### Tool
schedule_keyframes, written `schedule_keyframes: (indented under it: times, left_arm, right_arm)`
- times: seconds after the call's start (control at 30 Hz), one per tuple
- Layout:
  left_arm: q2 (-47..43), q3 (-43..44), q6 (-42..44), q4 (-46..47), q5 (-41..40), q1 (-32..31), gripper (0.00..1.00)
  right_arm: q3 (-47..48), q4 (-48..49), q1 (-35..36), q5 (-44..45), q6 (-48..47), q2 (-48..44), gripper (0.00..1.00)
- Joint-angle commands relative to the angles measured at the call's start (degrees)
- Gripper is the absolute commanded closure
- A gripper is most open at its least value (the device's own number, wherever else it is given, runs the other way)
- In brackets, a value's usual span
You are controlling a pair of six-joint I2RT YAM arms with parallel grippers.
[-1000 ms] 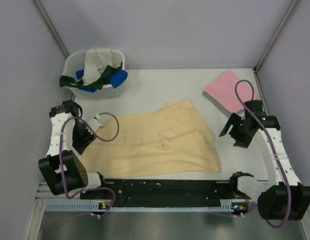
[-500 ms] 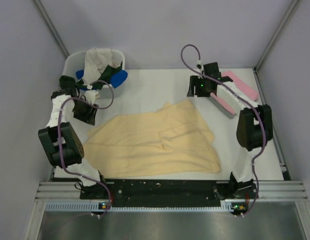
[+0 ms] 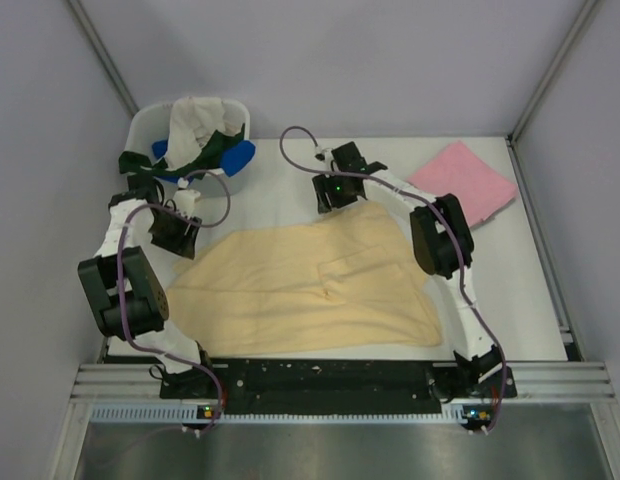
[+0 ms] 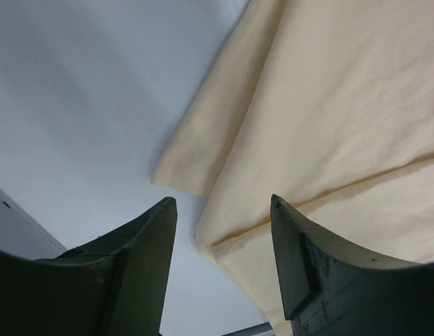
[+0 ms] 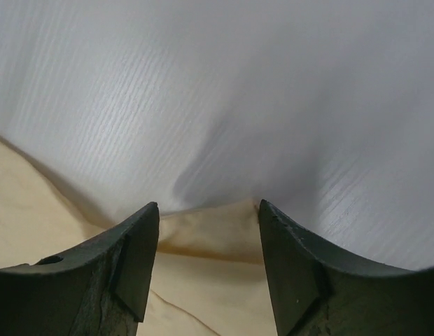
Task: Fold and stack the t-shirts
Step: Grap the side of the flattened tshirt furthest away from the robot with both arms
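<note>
A pale peach-yellow t-shirt (image 3: pixel 300 285) lies spread flat mid-table. My left gripper (image 3: pixel 176 236) is open at its far left corner; in the left wrist view the gripper (image 4: pixel 222 210) straddles the shirt's (image 4: pixel 329 119) folded edge without closing. My right gripper (image 3: pixel 329 196) is open at the shirt's far corner; in the right wrist view the gripper (image 5: pixel 208 213) has the shirt's (image 5: pixel 203 280) tip between its fingers. A folded pink t-shirt (image 3: pixel 468 182) lies at the back right.
A white plastic tub (image 3: pixel 148 126) stands at the back left, holding a cream-white shirt (image 3: pixel 194 116), a dark green one (image 3: pixel 200 160) and a blue one (image 3: pixel 236 155). Grey walls close in the table on three sides. A black rail (image 3: pixel 320 373) runs along the near edge.
My right arm swung from the right side, past the pink shirt, to the yellow shirt's far corner. My left gripper moved from the near left to the shirt's far left corner.
</note>
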Motion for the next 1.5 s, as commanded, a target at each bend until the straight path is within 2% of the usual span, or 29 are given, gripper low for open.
schedule_keyframes:
  times: [0.0, 0.1, 0.27, 0.3, 0.53, 0.73, 0.83, 0.9, 0.93, 1.03, 1.1, 1.13, 1.2, 1.33, 1.47]
  left_arm:
    - [-2.7, -0.8, 1.0, 2.1, 0.0, 0.0, 0.39]
    - [-2.4, -0.5, 0.0, 2.4, 1.0, 0.0, 0.39]
    - [-1.4, 0.9, -1.0, 2.1, 4.4, -1.4, 0.39]
    - [-1.2, 0.9, -1.4, 2.7, 4.4, -2.4, 0.39]
    - [3.6, 6.6, -3.2, 4.2, 6.2, -8.1, 0.38]
    - [11.6, 10.2, -2.2, 5.7, 3.5, -12.9, 0.39]
    - [15.6, 12.3, -2.5, 5.9, 2.5, -13.6, 0.4]
    - [17.6, 13.9, -3.5, 6.3, 2.4, -13.6, 0.42]
    - [18.3, 14.4, -3.5, 6.3, 3.2, -13.7, 0.44]
    - [19.7, 14.6, -2.8, 7.0, 7.8, -14.6, 0.51]
    - [20.7, 14.7, -3.0, 6.2, 9.9, -15.1, 0.61]
    - [21.0, 14.6, -2.9, 5.8, 10.6, -15.2, 0.69]
    - [20.7, 13.9, -3.0, 5.9, 11.4, -15.6, 1.0]
    - [14.5, 10.7, -3.4, 7.1, 12.7, -15.3, 1.0]
    - [4.9, 5.3, -0.8, 7.3, 13.5, -15.3, 1.0]
  right_arm:
    - [-0.6, 0.1, 0.3, 6.3, -0.5, 0.5, 0.44]
    - [-0.4, 0.2, 0.3, 8.3, -0.4, 0.8, 0.48]
    - [1.7, 0.2, 0.4, 7.9, 0.1, 1.3, 0.68]
    - [1.5, 0.3, 0.3, 7.2, 0.5, 1.1, 0.69]
    - [0.9, 1.9, 0.3, 0.8, 4.0, 0.6, 0.66]
    - [-0.4, 2.9, 0.3, 1.2, 5.0, -0.1, 0.73]
    - [-0.9, 3.9, 0.3, -1.0, 5.4, -0.9, 0.8]
    - [-0.9, 4.3, 0.3, -0.3, 5.6, -0.9, 0.93]
    - [-0.9, 4.3, 0.3, 0.1, 5.6, -1.0, 1.0]
    - [-2.3, 5.6, 0.3, 2.6, 6.4, -2.4, 1.0]
    - [-4.2, 7.9, 0.3, 2.1, 6.9, -4.9, 1.0]
    - [-5.5, 9.4, 0.3, 1.7, 7.0, -6.6, 1.0]
    - [-8.0, 11.3, 0.3, 1.5, 7.2, -10.2, 1.0]
    - [-14.7, 12.1, 0.3, 1.1, 6.5, -19.2, 1.0]
    - [-27.7, 14.4, 0.3, 0.7, 6.3, -31.0, 1.0]
